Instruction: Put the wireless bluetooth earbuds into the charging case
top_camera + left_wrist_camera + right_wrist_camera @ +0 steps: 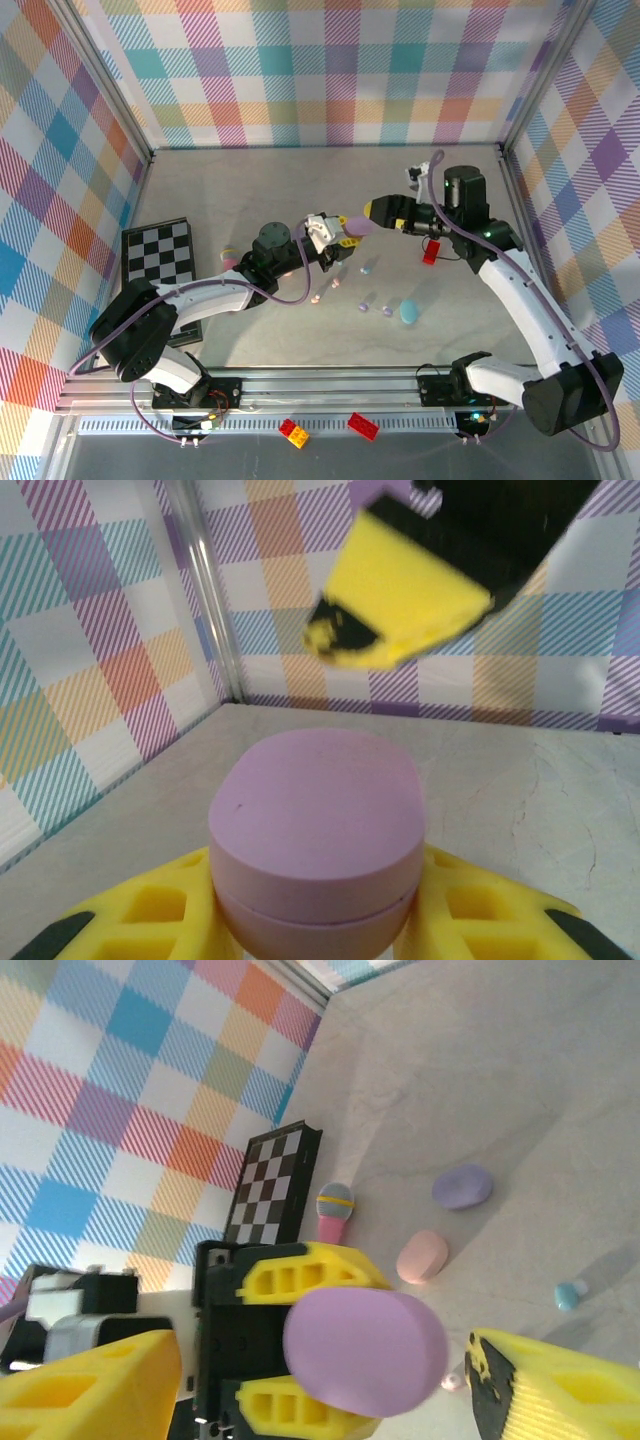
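left wrist view: the left gripper [315, 925] has its yellow ribbed fingers [150, 910] clamped on both sides of a smooth lavender oval plastic charging case [318, 820]. the case's lid seam is shut, and it seems to be held clear of the table.

in the right wrist view the right gripper [325, 1365] stands spread, with its yellow fingers [95, 1380] flanking that case but not closed on it. the step in hand looks like opening the case, with no bud inserted yet. the next move probably calls for the right fingers to close on the lid half alone, above the seam, while the left gripper steadies the base. the rounded shell may slip.

in the top external view the tiny stemmed pastel plastic earbuds [366, 302] lie loose on the grey table [250, 180], nearer the arm bases than the raised case. lavender and pink ones are scattered beside a teal oval case [409, 311]. they look light and fiddly to pinch.
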